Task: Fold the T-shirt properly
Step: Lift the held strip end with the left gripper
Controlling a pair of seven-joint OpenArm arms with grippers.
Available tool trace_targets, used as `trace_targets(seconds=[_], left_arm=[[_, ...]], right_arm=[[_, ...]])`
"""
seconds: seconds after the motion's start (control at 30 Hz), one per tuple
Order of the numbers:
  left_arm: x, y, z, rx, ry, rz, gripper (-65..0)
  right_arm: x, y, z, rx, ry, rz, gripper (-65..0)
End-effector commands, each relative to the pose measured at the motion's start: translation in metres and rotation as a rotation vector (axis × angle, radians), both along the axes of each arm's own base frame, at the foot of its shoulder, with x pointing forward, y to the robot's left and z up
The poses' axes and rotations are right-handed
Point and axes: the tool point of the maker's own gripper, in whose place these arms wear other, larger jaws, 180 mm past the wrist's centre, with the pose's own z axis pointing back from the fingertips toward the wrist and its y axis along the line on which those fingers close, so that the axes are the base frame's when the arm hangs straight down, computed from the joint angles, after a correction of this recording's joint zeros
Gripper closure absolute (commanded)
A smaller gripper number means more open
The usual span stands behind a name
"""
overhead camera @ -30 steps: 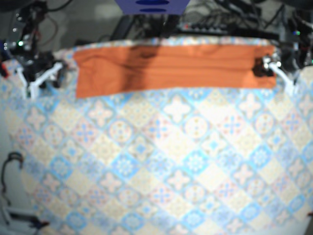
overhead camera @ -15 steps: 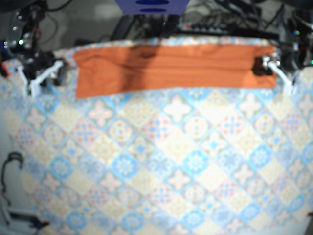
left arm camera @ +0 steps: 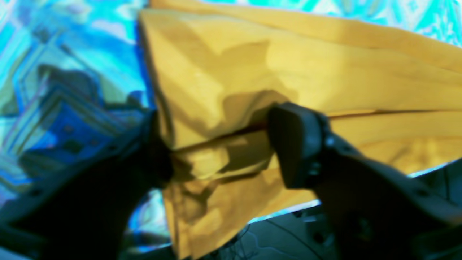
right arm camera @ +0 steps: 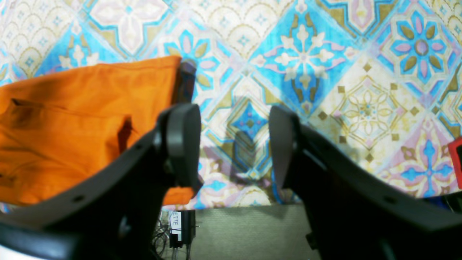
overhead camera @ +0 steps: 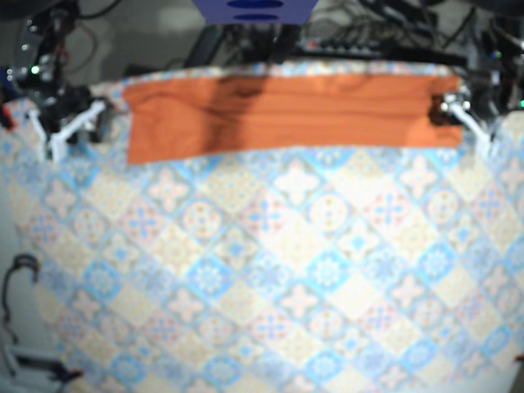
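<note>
The orange T-shirt (overhead camera: 286,115) lies folded into a long strip along the table's far edge. In the left wrist view it looks yellow (left arm camera: 288,72), with its end bunched up. My left gripper (left arm camera: 216,148) is open, and that bunched end sits between its wide-spread fingers. In the base view the left gripper (overhead camera: 446,110) is at the strip's right end. My right gripper (right arm camera: 234,144) is open over bare tablecloth, just beside the shirt's other end (right arm camera: 72,126), with nothing between its fingers. In the base view the right gripper (overhead camera: 75,124) stands left of the strip.
A patterned tablecloth (overhead camera: 286,270) covers the whole table. Cables and equipment (overhead camera: 368,37) crowd the space behind the far edge. The table edge and floor (right arm camera: 234,231) show just below the right gripper. A red object (right arm camera: 455,155) pokes in at the right.
The right gripper has crept slightly towards the shirt's end. The left gripper has shifted a little outwards at the other end. The shirt lies as before.
</note>
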Motion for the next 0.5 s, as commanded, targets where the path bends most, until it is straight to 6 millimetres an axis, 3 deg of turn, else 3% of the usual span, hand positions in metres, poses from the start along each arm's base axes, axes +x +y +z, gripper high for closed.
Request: trace_targets(seconds=[0.0,0.13,0.47], left_arm=[[-0.0394,0.0001,-0.0143,0.021,0.161,-0.042,-32.3],[-0.0387,0.0001,-0.0141,0.022,0.159,-0.042,-25.1],[-0.0373,-0.0014,-0.0145,0.018,0.155,-0.04,-19.4]], right_arm=[[0.0069,-0.0027,0.0106,-0.015,-0.04,0.01,-30.0],[0.0068,-0.0018,0.0102,-0.013,-0.04,0.011,-30.0],[0.0068,-0.0018,0.0102,-0.013,-0.04,0.011,-30.0]])
